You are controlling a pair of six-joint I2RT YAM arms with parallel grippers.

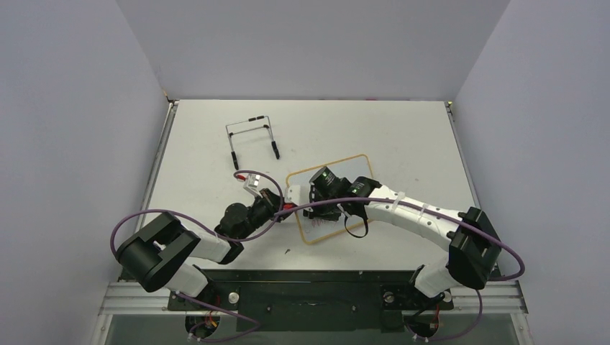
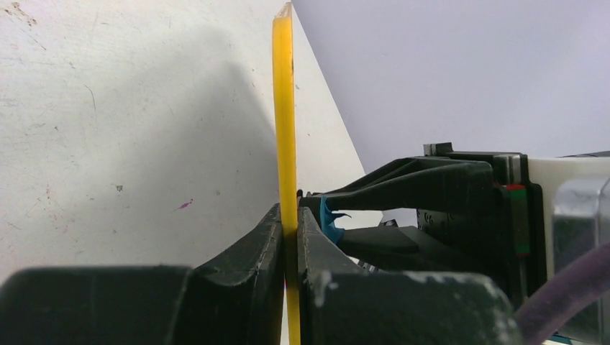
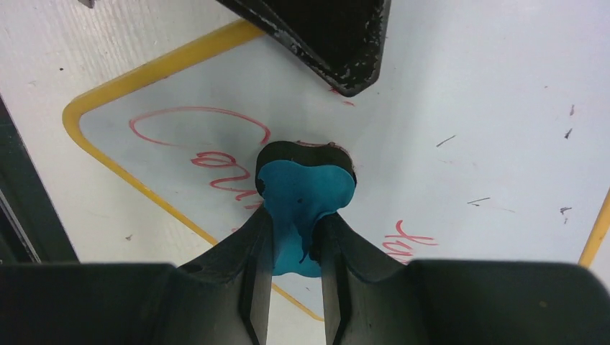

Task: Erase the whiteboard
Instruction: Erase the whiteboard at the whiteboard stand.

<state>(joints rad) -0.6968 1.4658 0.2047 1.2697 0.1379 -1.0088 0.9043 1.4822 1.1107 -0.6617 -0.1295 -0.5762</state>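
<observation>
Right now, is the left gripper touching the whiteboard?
Touching. The left wrist view shows the left gripper clamped on the whiteboard, its yellow edge pinched with no gap.

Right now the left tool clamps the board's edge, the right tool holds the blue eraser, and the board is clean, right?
No: the right wrist view shows red writing on the whiteboard; left tool clamps its edge, right tool holds the blue eraser.

Counter (image 1: 417,136): far edge and right side open for passage. Obstacles: wire stand (image 1: 252,140) toward the far-left corner; left arm (image 1: 237,219) and right arm (image 1: 410,212) meeting over the whiteboard (image 1: 350,167) at centre.
</observation>
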